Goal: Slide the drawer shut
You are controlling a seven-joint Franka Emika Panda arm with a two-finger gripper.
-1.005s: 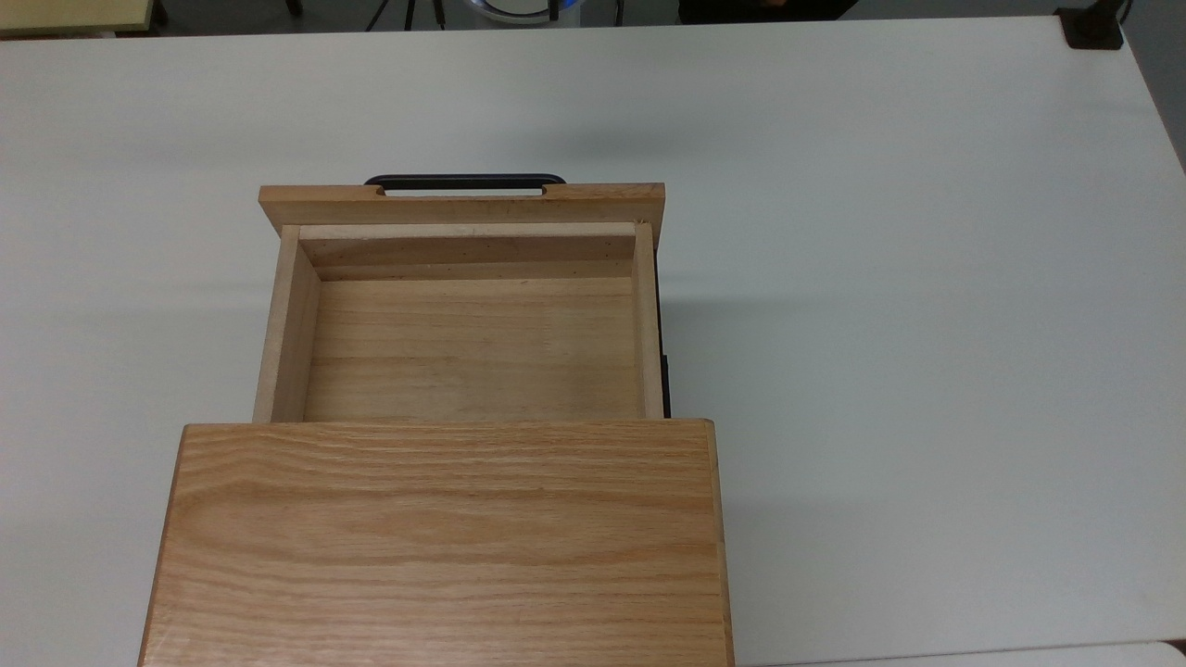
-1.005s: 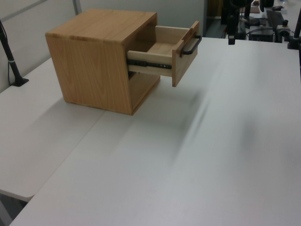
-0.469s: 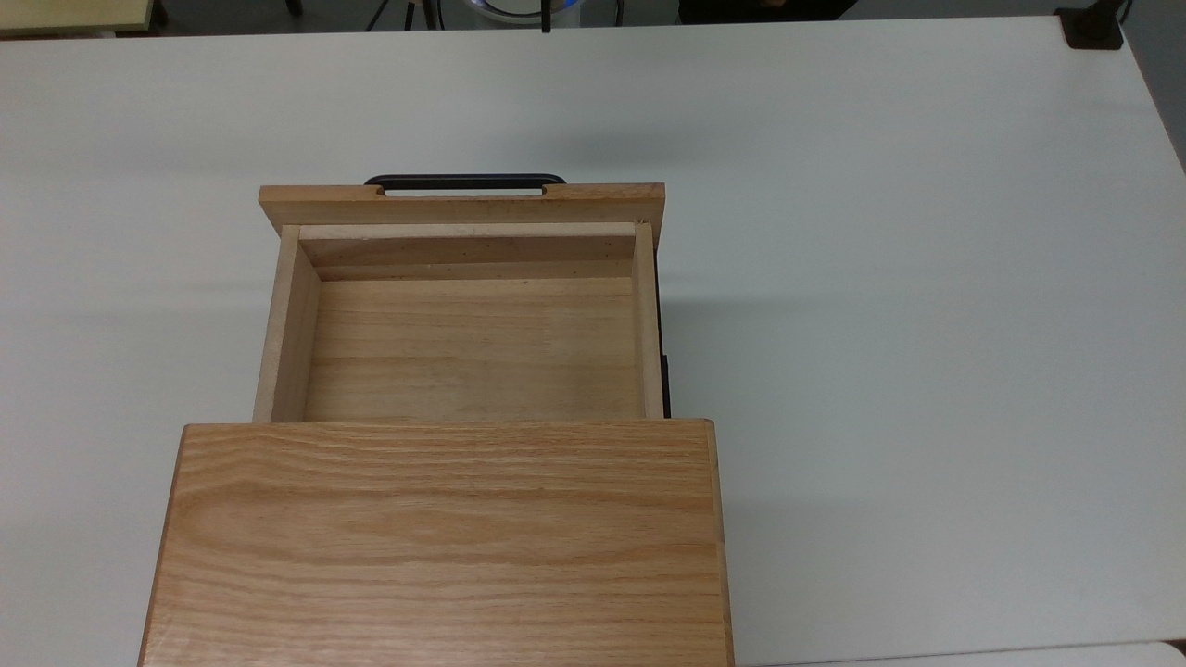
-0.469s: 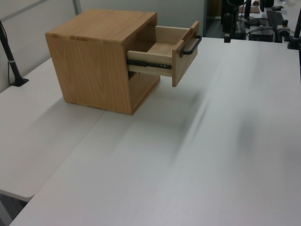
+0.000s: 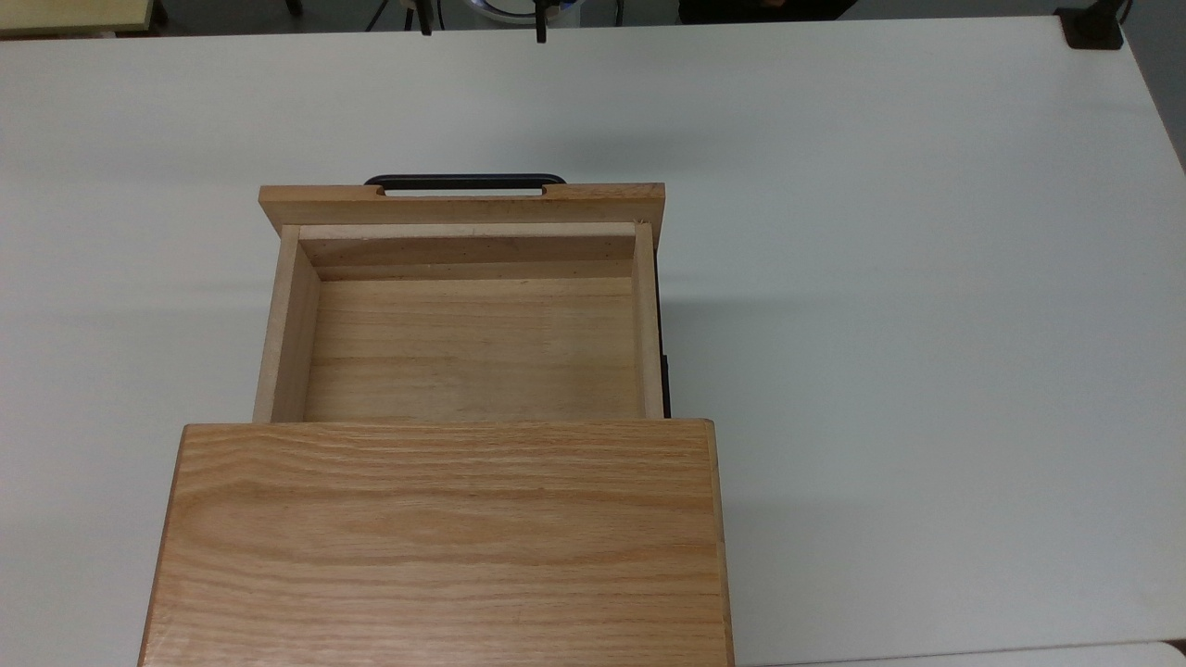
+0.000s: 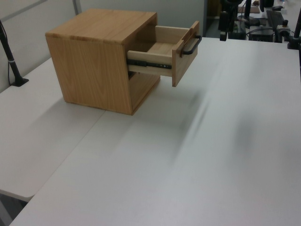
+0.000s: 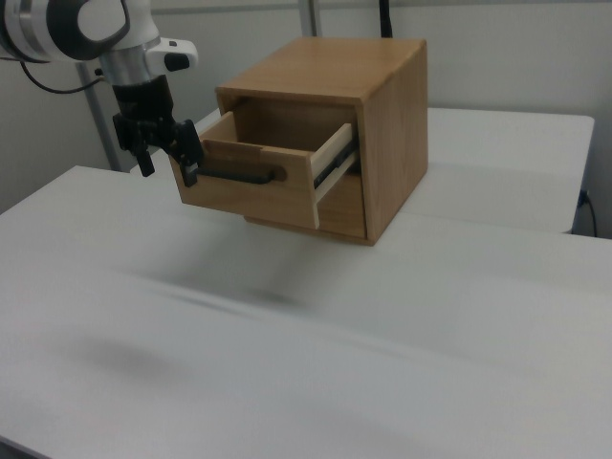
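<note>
Here, the drawer [image 5: 471, 324] stands pulled well out of the cabinet [image 5: 445, 547], most of its box exposed and bare inside. In the top view the cabinet top sits at 6 o'clock of the frame and the drawer projects from it toward 12 o'clock, its front panel [image 5: 461, 202] the far edge. The black bar handle [image 5: 465, 181] lies just beyond the panel, at its 12 o'clock. A dark slide rail [image 6: 149, 62] runs along the drawer's side in the left view.

Gripper [image 7: 164, 161]: in the right view it hangs fingers-down off the white arm [image 7: 72, 24], at the drawer front's 9 o'clock. Its two black fingers [image 7: 143, 153] are spread fairly wide, with a plain gap between them and nothing held. The finger nearer the drawer overlaps the near end of the handle in the right view; cannot tell whether it touches it or sits just in front.

In the top view two dark fingertips [image 5: 540, 30] show at the frame's 12 o'clock edge, well apart from each other and clear of the handle. In the left view a dark finger [image 6: 224, 27] hangs at the handle's 2 o'clock, apart from it.

The cabinet stands on a white table [image 5: 908, 278]. A black post [image 6: 10, 60] with a foot sits on the table at 9 o'clock of the left view.
</note>
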